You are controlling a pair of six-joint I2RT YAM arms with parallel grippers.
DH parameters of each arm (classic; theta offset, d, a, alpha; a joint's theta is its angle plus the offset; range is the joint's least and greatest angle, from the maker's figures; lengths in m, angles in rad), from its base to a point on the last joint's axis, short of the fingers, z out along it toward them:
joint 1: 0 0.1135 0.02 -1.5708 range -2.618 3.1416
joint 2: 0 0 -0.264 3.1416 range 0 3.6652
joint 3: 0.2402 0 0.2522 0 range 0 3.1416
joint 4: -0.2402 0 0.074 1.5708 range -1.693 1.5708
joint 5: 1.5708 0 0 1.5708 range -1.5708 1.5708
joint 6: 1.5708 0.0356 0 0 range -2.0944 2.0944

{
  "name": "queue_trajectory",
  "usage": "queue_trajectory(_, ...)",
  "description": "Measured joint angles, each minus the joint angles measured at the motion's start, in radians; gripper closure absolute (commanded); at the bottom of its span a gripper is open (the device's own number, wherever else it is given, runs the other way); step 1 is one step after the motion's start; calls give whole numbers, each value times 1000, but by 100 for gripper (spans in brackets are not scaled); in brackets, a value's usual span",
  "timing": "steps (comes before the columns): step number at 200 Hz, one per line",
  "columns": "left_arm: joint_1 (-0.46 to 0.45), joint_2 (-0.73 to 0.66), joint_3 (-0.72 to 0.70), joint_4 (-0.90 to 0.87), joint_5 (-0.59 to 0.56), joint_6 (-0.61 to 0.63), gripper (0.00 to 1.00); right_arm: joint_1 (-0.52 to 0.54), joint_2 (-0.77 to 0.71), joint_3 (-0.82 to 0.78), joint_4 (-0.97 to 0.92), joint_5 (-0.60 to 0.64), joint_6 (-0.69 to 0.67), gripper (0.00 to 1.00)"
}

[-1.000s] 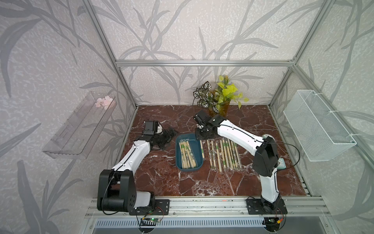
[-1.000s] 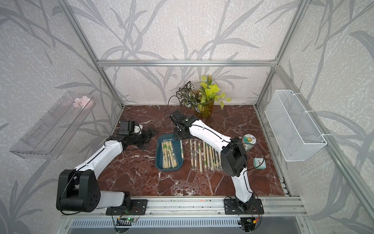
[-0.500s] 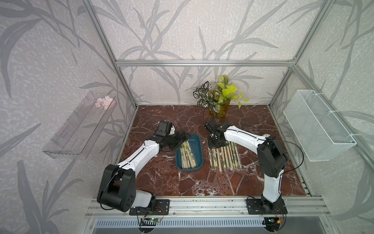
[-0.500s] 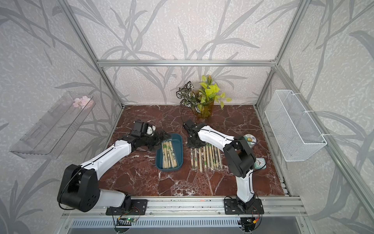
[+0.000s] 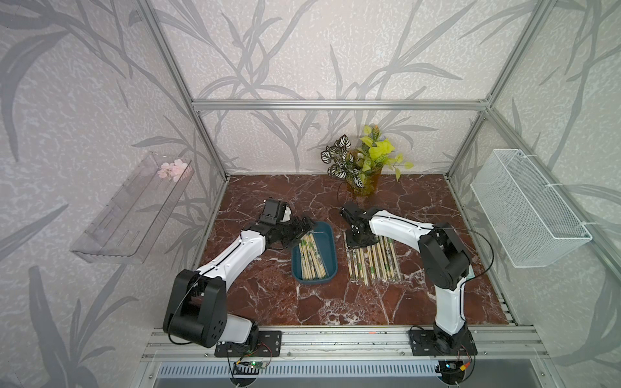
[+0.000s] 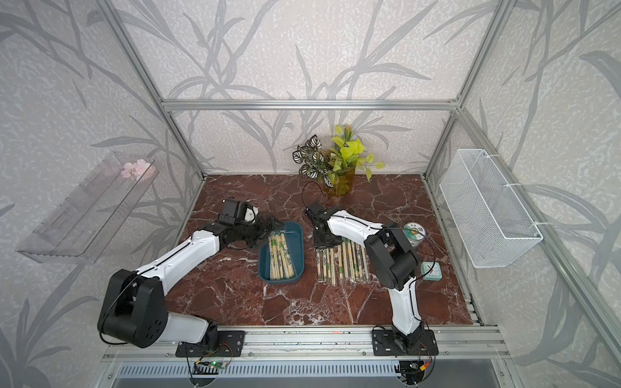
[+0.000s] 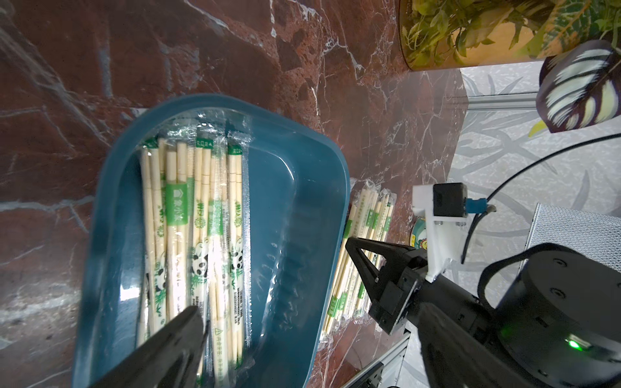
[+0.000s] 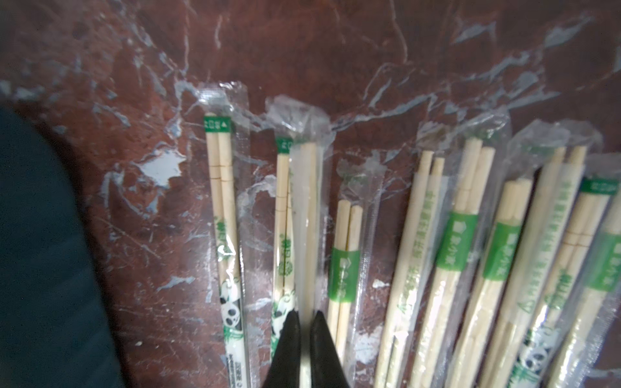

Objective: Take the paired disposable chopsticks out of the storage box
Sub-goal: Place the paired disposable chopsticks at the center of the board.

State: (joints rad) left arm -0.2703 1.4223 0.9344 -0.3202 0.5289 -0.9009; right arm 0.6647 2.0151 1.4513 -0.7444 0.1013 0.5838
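Marble tabletop (image 5: 369, 302) carries your storage box (image 5: 329, 242) mid-frame, with paired disposable chopsticks (image 5: 311, 257) inside and a row (image 5: 373, 260) to its right. Your left claw (image 5: 306, 225), over the box's upper-left corner, is wide open. Your right claw (image 8: 305, 319) is clenched on one wrapped pair (image 8: 307, 208).

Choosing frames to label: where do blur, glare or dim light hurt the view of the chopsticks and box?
Right wrist view: dim, soft, the chopsticks smear toward one edge, the storage box is a dark blur. Left wrist view: bright, sharp, but wrappers glint over the box floor. Both top views: evenly lit, sharp, sticks tiny.
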Motion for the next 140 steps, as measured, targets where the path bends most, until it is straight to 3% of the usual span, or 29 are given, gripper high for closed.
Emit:
queue_trajectory(37, 0, 8, 1, 0, -4, 0, 0, -1, 17, 0, 0, 3, -5, 76)
queue_trajectory(111, 0, 16, 31, -8, -4, 10, 0, -1, -58, 1, 1, -26, 17, 71)
queue_trajectory(140, 12, 16, 31, -14, -7, 12, 0, 15, -115, 34, 0, -49, 19, 65)
